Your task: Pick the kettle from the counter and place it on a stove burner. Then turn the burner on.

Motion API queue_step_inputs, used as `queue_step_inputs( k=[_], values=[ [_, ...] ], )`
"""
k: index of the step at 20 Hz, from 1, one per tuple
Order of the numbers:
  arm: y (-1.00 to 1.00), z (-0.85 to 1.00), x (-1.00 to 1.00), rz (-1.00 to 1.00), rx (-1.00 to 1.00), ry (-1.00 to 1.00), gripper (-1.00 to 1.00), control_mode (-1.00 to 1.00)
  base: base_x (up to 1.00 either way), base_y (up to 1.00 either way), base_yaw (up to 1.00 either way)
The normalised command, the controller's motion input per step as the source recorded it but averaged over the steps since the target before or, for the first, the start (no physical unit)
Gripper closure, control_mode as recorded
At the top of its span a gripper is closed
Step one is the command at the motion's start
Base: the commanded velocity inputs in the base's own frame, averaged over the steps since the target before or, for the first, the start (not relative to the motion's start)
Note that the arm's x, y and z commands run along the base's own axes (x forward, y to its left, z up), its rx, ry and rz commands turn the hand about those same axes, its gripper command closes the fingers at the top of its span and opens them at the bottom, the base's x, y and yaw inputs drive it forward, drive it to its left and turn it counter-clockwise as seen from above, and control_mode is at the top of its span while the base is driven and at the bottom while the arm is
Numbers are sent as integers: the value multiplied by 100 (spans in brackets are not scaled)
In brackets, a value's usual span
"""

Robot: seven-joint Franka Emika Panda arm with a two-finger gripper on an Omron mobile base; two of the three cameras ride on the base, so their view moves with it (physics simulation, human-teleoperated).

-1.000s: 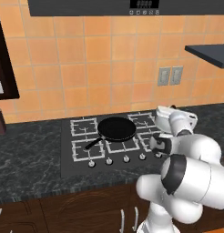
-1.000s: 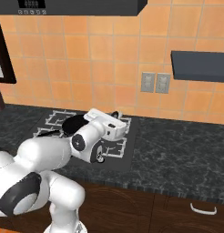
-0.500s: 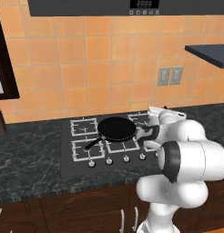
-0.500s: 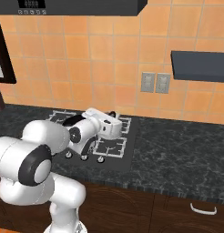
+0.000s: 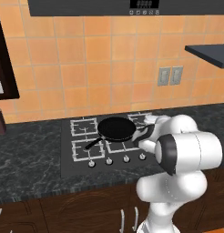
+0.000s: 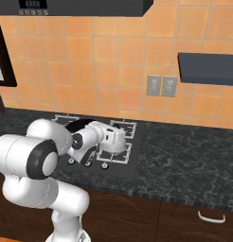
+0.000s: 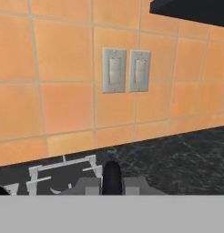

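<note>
Pan on the cooktop, light switches on the wall

Black frying pan (image 5: pixel 116 129) sits mid-stove, five little knobs (image 5: pixel 116 159) out front, two grey light switches on orange tile.

The desk (image 5: pixel 32 154) is a long dark marbled stone top over brown wooden cabinet fronts, running along the foot of an orange tiled wall. Set into it is a black cooktop (image 5: pixel 68 161) with square silver wire grates (image 5: pixel 84 126) and a row of small round knobs (image 5: pixel 109 161) along its near edge. A round black frying pan (image 5: pixel 116 129) rests on the grates, its handle pointing toward the front left.
</note>
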Motion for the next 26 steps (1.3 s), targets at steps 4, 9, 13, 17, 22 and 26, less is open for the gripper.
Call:
queue_step_inputs(
  k=[4,9,13,17,22,26],
  values=[
    [8,-23,3,0,-3,0,-100,-100,0,0,0],
    [0,0,1,0,0,0,-100,-100,0,0,0],
    [0,5,0,0,0,4,-100,-100,0,0,0],
    [0,88,-38,-4,0,12,-100,-100,0,0,0],
    [12,100,-80,0,0,23,-100,-100,0,0,0],
    [16,100,-54,0,0,33,-100,-100,0,0,0]
  ],
)
